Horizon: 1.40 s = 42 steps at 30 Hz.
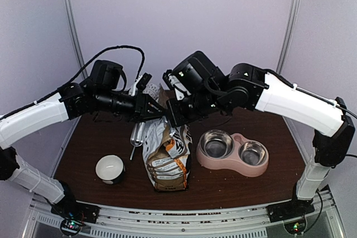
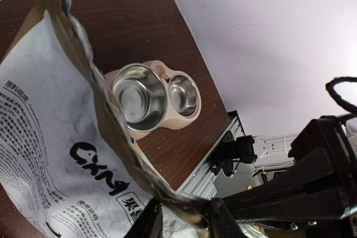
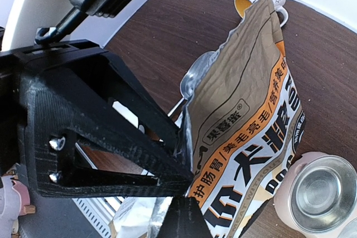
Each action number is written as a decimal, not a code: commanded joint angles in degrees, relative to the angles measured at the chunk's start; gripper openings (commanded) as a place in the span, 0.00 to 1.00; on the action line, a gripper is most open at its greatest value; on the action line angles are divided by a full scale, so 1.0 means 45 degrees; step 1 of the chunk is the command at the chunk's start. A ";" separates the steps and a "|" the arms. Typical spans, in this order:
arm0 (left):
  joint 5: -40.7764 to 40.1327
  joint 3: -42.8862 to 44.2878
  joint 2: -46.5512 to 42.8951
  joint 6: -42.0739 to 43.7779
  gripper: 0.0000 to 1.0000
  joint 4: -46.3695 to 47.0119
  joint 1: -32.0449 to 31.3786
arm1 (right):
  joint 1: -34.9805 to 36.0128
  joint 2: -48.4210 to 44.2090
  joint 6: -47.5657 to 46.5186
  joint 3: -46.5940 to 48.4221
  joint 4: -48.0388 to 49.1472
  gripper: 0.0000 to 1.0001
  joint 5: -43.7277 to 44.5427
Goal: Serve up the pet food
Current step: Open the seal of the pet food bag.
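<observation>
one bag (image 1: 166, 157) tight in right gripper, left gripper (image 2: 184, 215) still closing on it; two steel cups (image 1: 217, 144)

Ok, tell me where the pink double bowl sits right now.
In the overhead view the pink double bowl sits on the right half of the table, close beside the standing food bag, on the bag's right.

Top cam: high over the table's (image 1: 83, 137) near edge, looking down across all of it. Both wrist cams sit tight against the bag (image 1: 164, 157) top. All three share bag and pink double bowl (image 1: 231, 169).
</observation>
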 commanded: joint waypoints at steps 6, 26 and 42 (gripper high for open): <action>0.0577 -0.0201 -0.0114 0.0262 0.13 0.0140 -0.0417 | 0.0063 0.0101 -0.0064 0.0271 0.0259 0.00 0.0171; -0.0297 -0.0537 -0.1226 0.0234 0.00 0.0154 -0.0427 | -0.0165 0.0746 0.0928 0.1094 -0.2447 0.00 0.2935; -0.0912 -0.0708 -0.1956 0.0218 0.00 0.0039 -0.0418 | -0.0415 0.0220 0.1294 0.0795 -0.2815 0.00 0.3528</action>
